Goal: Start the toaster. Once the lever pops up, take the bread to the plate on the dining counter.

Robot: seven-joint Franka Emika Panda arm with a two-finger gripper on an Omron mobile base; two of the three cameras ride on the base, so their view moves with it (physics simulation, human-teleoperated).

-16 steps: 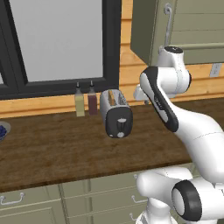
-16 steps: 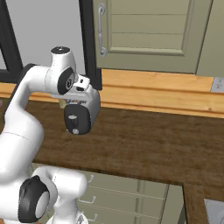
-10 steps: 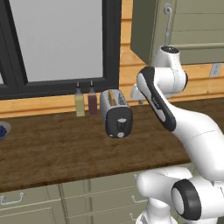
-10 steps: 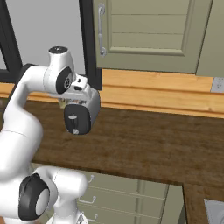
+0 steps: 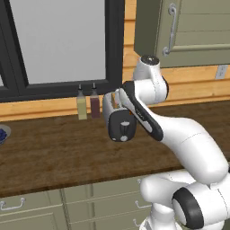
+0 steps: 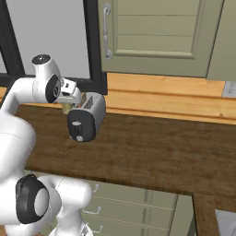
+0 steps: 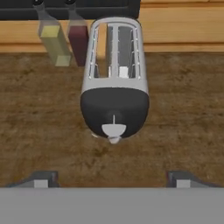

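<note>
The pincer (image 7: 112, 177) hangs wide open, empty, above the rounded silver-grey toaster (image 7: 114, 83) (black end face nearest) on the dark wood counter (image 7: 183, 113).

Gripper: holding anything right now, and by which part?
Nothing. The gripper is open, its fingertips apart over bare counter, short of the toaster.
</note>
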